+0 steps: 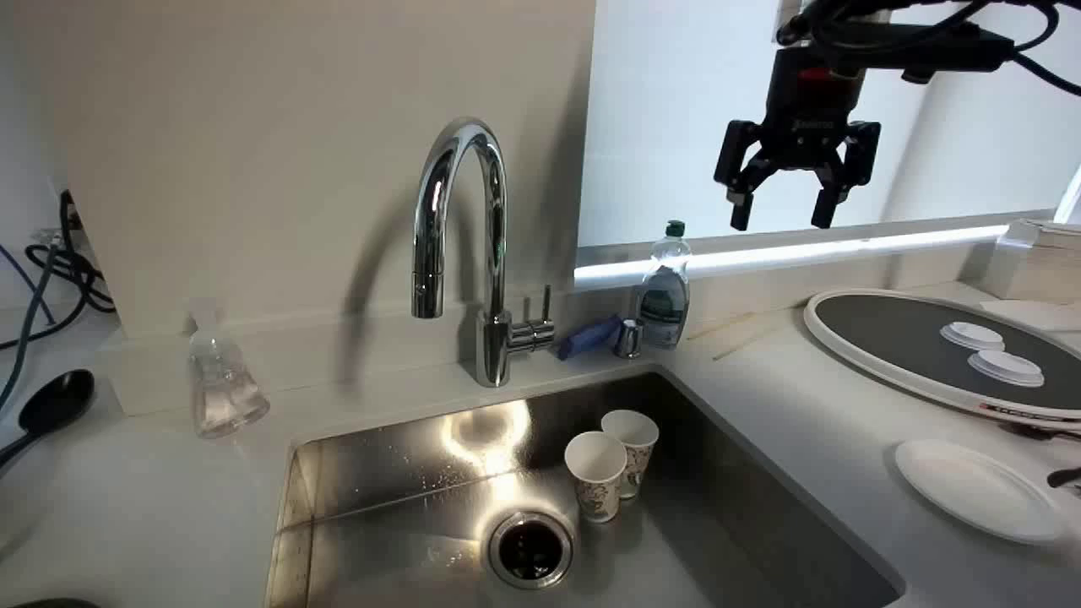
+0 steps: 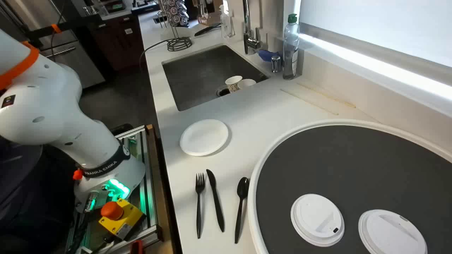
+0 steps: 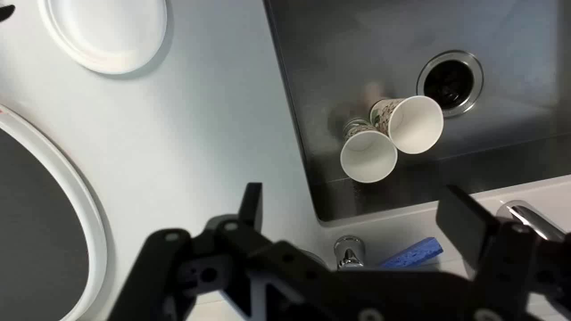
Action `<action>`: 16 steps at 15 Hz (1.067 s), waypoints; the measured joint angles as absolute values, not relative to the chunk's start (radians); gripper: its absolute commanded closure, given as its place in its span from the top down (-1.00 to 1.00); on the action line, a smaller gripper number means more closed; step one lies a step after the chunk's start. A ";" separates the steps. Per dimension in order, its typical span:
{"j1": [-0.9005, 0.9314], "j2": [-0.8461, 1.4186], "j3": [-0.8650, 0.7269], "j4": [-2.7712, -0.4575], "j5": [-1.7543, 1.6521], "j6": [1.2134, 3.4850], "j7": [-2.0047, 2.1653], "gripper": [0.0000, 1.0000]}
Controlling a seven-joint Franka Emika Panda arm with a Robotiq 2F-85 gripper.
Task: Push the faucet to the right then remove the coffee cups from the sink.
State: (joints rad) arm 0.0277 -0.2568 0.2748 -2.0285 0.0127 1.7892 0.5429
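Two views alone show the claw [image 1: 782,216], jaws apart.

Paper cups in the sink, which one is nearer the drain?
The paper cup whose rim overlaps the drain in the wrist view; the other paper cup stands farther off, clear of it.

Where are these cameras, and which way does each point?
An exterior view: opposite the faucet, looking across the sink; the open gripper shows.
An exterior view: near the round dark board, looking along the counter; the white arm shows.
Wrist view: above the gripper's fingers, which show, looking down at the coffee cups.
Both exterior views share the faucet and green-capped bottle.
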 measured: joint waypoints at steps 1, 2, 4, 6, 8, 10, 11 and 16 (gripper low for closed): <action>0.028 -0.257 0.275 -2.028 0.013 1.789 0.543 1.00; 0.028 -0.257 0.275 -2.028 0.013 1.789 0.543 1.00; 0.028 -0.257 0.275 -2.028 0.013 1.789 0.543 1.00; 0.028 -0.257 0.275 -2.028 0.013 1.789 0.543 1.00; 0.028 -0.257 0.275 -2.028 0.013 1.789 0.543 1.00; 0.028 -0.257 0.275 -2.028 0.013 1.789 0.543 1.00; 0.028 -0.257 0.275 -2.028 0.013 1.789 0.543 1.00; 0.049 -0.254 0.275 -2.006 0.004 1.789 0.543 1.00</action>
